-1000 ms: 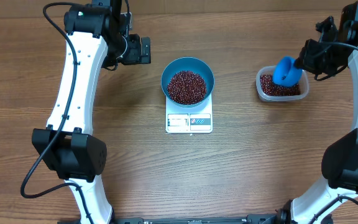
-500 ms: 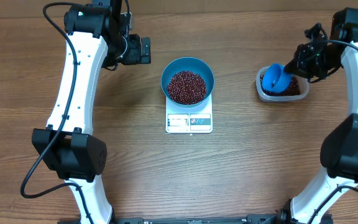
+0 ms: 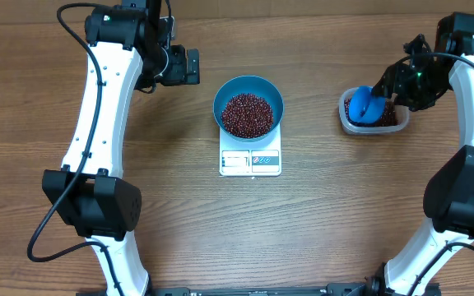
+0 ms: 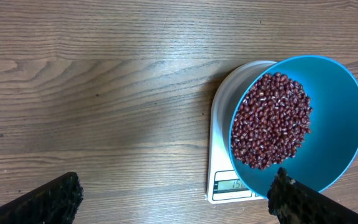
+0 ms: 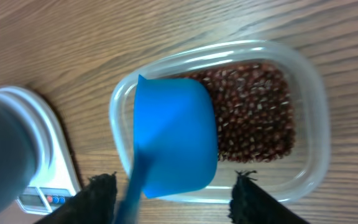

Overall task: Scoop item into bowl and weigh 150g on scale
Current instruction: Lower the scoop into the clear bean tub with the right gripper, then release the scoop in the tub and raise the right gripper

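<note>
On the wooden table [image 3: 319, 222], the white kitchen scale [image 3: 250, 161] is seen nearest, its display edge turned toward the near side; its digits are too small to be read. The deep blue bowl [image 4: 347, 124] is set on the platform, overhanging it, and a heap of red-brown beans [image 3: 248, 114] is held inside. Well apart to the right, a clear plastic tub [image 5: 229, 48] is found, with more beans partly covered by a blue scoop [image 5: 173, 137] laid over its left part. The right gripper [image 5: 174, 190] is spread above the tub, the scoop handle unclamped between the jaws. Far left of the bowl, the left gripper [image 4: 173, 200] is spread wide, with nothing grasped.
</note>
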